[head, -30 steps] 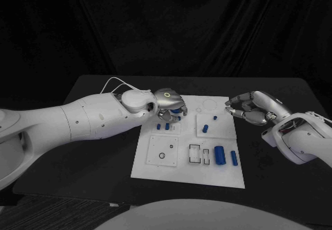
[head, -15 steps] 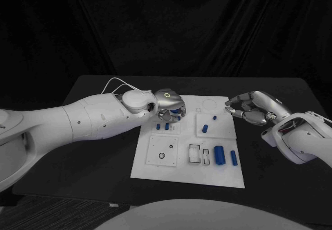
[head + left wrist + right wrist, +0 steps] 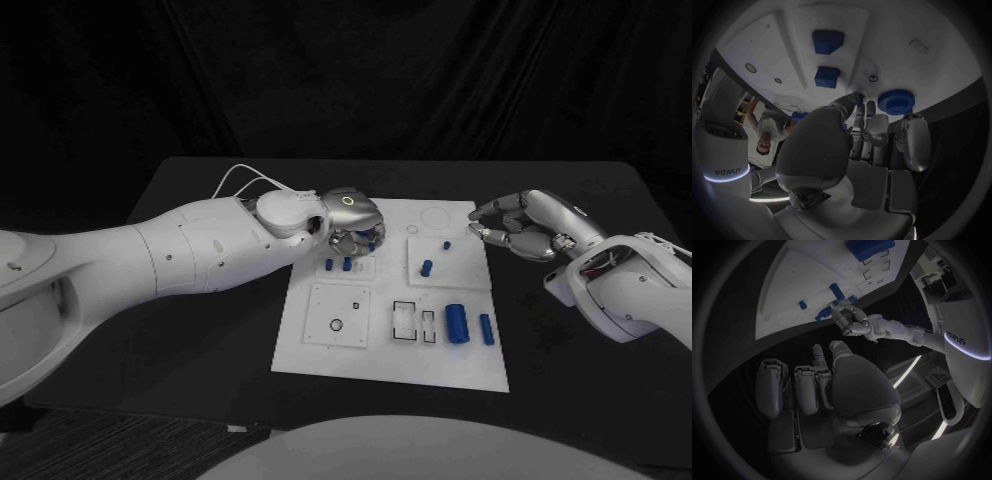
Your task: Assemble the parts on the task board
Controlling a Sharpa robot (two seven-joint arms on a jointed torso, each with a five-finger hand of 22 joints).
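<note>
The left hand (image 3: pixel 351 217) hovers over the far left corner of the task board (image 3: pixel 325 355), fingers (image 3: pixel 877 129) curled down together. In the left wrist view a blue toothed gear (image 3: pixel 896 101) lies on the board just past the fingertips. Whether they pinch anything cannot be told; a sliver of blue shows between them. Two small blue pegs (image 3: pixel 339 265) stand side by side just nearside of that hand. The right hand (image 3: pixel 531 228) waits off the board's far right edge, above the desk (image 3: pixel 202 330), fingers curled in on nothing. The left hand is clearly nearer the gear. Toward the board's near right corner, two blue cylinders (image 3: pixel 470 325) lie with long axes running far-to-near, beside open rectangular slots (image 3: pixel 417 321).
</note>
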